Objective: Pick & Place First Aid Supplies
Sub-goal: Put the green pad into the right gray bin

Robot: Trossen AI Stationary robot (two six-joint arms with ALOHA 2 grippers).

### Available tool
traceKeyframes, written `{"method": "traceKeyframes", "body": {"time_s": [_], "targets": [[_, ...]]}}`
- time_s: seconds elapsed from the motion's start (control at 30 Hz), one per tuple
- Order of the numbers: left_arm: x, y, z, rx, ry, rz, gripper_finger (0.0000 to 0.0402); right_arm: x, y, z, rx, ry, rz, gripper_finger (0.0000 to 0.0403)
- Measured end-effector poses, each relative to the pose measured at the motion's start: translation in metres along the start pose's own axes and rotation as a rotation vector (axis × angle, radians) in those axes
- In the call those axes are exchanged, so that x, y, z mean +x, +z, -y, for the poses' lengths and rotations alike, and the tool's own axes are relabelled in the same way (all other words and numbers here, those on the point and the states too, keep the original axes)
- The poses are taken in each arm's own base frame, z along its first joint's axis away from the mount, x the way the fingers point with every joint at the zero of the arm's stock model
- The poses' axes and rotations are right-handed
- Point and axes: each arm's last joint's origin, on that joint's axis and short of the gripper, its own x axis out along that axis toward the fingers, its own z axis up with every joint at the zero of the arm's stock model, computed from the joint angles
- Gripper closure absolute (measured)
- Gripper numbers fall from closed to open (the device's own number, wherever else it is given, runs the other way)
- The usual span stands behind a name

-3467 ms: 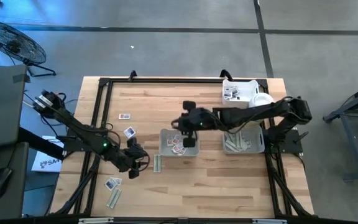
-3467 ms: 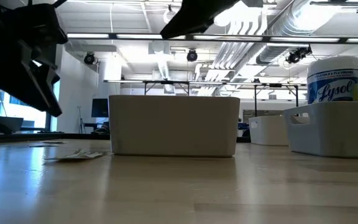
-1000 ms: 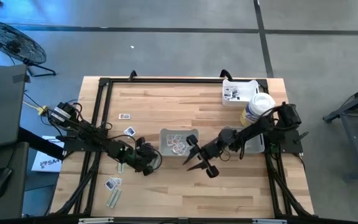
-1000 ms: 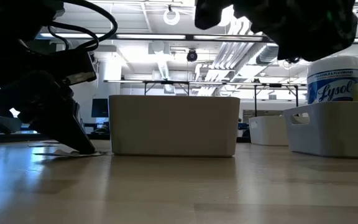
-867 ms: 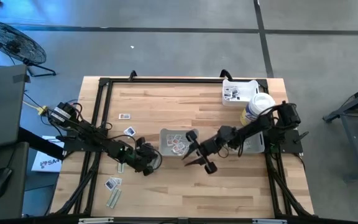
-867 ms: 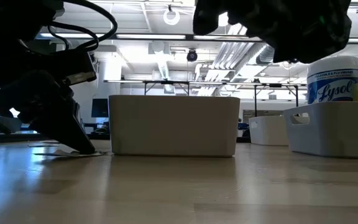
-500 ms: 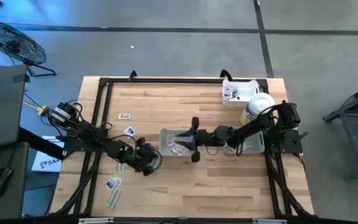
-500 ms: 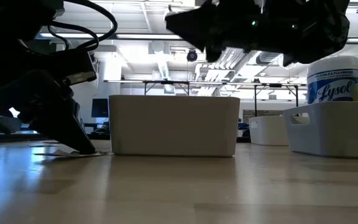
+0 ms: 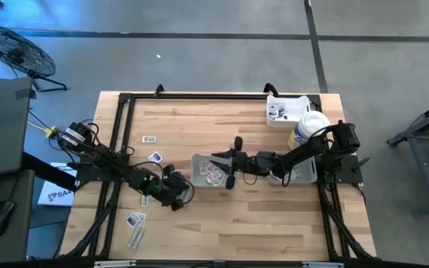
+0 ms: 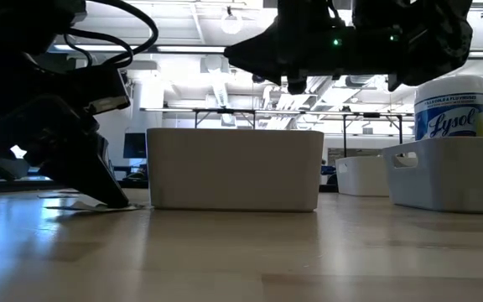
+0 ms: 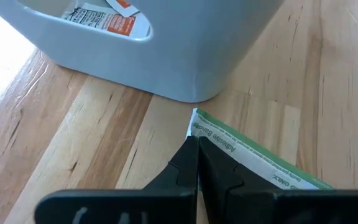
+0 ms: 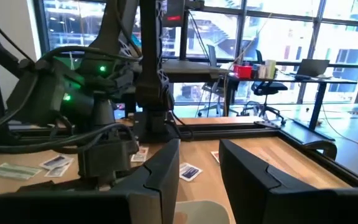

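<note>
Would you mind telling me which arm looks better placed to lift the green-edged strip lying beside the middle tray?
Probably the left. The left gripper is down at the table with its jaws shut on the strip beside the middle tray, while the right gripper hangs open above that tray.

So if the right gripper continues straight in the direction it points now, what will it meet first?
Probably the left arm. The right gripper hangs above the middle tray, jaws open, pointing level toward the table's left side. Height is hard to judge, so it may pass over.
</note>
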Motion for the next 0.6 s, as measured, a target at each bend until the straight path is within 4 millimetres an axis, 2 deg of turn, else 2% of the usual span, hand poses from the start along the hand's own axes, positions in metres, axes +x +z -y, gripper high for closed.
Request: {"method": "traceKeyframes", "body": {"time_s": [0.37,0.6], "targets": [[-0.021,0.013,0.002,0.034,-0.062,0.063,0.0401,0.000,0.000,0.000,0.000,0.002,0.000,0.0295],[-0.045,0.017,0.009,0.050,-0.092,0.143,0.0401,0.000,0.000,0.000,0.001,0.007,0.002,0.0295]]}}
